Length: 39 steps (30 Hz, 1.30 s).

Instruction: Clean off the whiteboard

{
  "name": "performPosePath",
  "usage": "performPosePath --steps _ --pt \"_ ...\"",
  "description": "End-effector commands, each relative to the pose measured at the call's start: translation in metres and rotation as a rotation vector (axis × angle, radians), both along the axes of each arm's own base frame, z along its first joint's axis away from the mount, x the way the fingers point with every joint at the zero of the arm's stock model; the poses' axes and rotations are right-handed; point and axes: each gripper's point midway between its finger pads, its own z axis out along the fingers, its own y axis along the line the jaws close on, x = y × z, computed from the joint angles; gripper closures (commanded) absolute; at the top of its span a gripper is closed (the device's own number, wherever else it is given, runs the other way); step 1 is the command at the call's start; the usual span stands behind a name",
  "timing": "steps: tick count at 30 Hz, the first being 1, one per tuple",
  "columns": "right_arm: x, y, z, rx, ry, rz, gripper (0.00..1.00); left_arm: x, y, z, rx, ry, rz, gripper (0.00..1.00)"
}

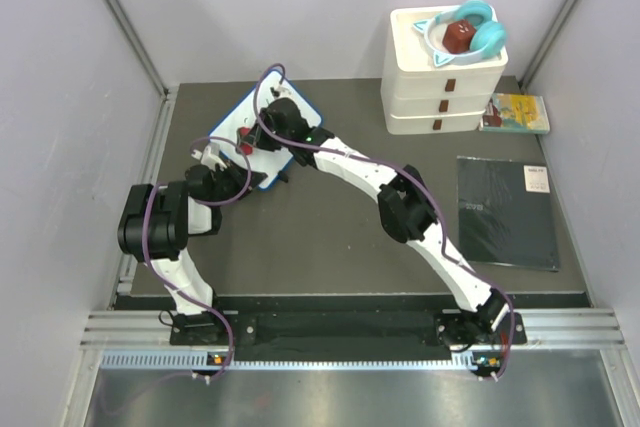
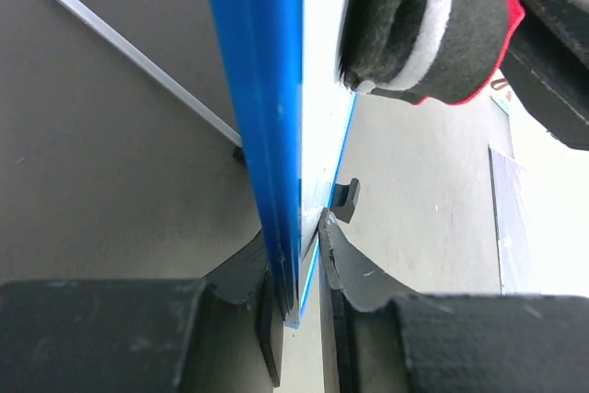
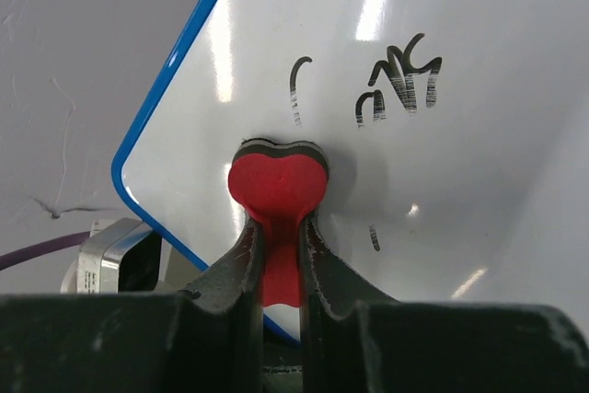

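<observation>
The whiteboard (image 1: pixel 238 123), white with a thin blue frame, sits tilted at the back left of the table. My left gripper (image 1: pixel 237 180) is shut on its near edge; in the left wrist view the jaws (image 2: pixel 299 260) pinch the blue frame (image 2: pixel 267 89). My right gripper (image 1: pixel 268 129) is shut on a red heart-shaped eraser (image 3: pixel 278 181) with a black felt face, and presses it against the board (image 3: pixel 479 163). Black scribbles (image 3: pixel 398 80) remain above and right of the eraser. The eraser also shows in the left wrist view (image 2: pixel 433 34).
A stack of white drawers (image 1: pixel 443 87) with teal headphones (image 1: pixel 478 29) on top stands at the back right. A yellow booklet (image 1: pixel 518 113) and a flat black pad (image 1: pixel 507 211) lie on the right. A metal wire stand (image 2: pixel 138 62) is behind the board.
</observation>
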Motion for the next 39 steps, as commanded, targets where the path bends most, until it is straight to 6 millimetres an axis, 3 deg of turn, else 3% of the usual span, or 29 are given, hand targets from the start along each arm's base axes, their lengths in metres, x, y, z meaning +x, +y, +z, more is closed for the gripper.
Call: performPosePath --steps 1,2,7,12,16,22,31,39 --pt "0.009 -0.053 -0.085 -0.254 0.112 -0.147 1.0 -0.025 -0.015 -0.025 0.009 0.128 -0.064 0.97" --pt "0.009 -0.062 -0.097 -0.267 0.136 -0.16 1.0 -0.026 -0.015 -0.025 0.009 0.13 -0.066 0.97" --pt "0.026 -0.094 -0.101 -0.271 0.155 -0.237 1.0 -0.026 -0.016 -0.024 0.008 0.126 -0.07 0.97" --pt "0.034 -0.105 -0.105 -0.259 0.174 -0.243 1.0 -0.026 -0.016 -0.024 0.007 0.121 -0.072 0.97" --pt "0.039 -0.091 -0.092 -0.197 0.125 -0.178 1.0 -0.027 -0.016 -0.023 0.008 0.117 -0.076 0.97" --pt "0.041 -0.056 -0.053 -0.103 0.022 -0.012 1.0 -0.028 -0.017 -0.024 0.007 0.125 -0.078 0.97" --pt "0.019 -0.02 -0.006 -0.055 -0.153 0.221 1.0 -0.032 -0.016 -0.025 0.011 0.134 -0.072 0.97" --pt "-0.002 -0.008 0.009 -0.158 -0.285 0.297 1.0 -0.032 -0.016 -0.025 0.015 0.133 -0.074 0.97"
